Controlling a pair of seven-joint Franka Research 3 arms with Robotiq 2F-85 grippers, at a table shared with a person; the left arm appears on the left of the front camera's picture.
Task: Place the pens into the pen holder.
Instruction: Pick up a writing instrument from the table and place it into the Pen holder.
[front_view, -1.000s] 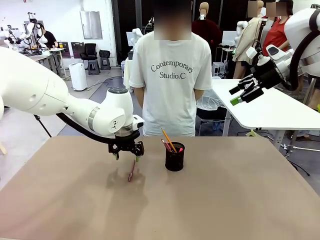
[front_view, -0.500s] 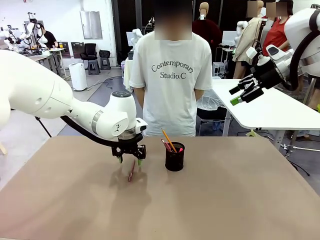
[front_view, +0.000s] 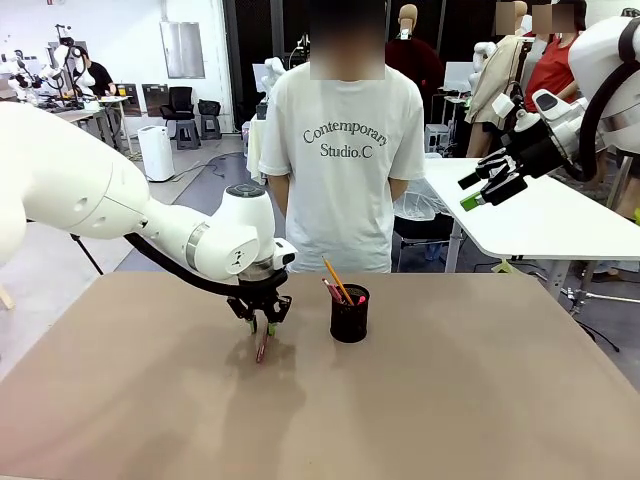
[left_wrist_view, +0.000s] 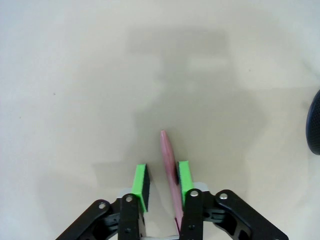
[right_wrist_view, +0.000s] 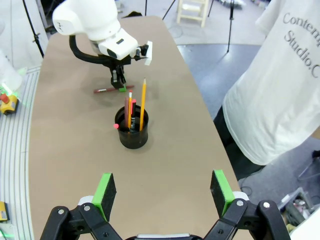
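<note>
Surface: tan table (front_view: 480, 400) – pen (left_wrist_view: 169, 170) lying flat | Left gripper (left_wrist_view: 162, 182) straddling pen, jaws narrowed, clamp unclear | Right gripper (right_wrist_view: 162, 192) hanging spread wide | Room: holder (front_view: 349, 313) standing beside, person (front_view: 345, 150) standing behind

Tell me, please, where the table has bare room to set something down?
The table is bare across its right side, from the pen holder to the right edge, and along the near edge. Its far-left corner is also free. It is crowded just left of the holder, where the left gripper straddles the reddish-brown pen.
</note>
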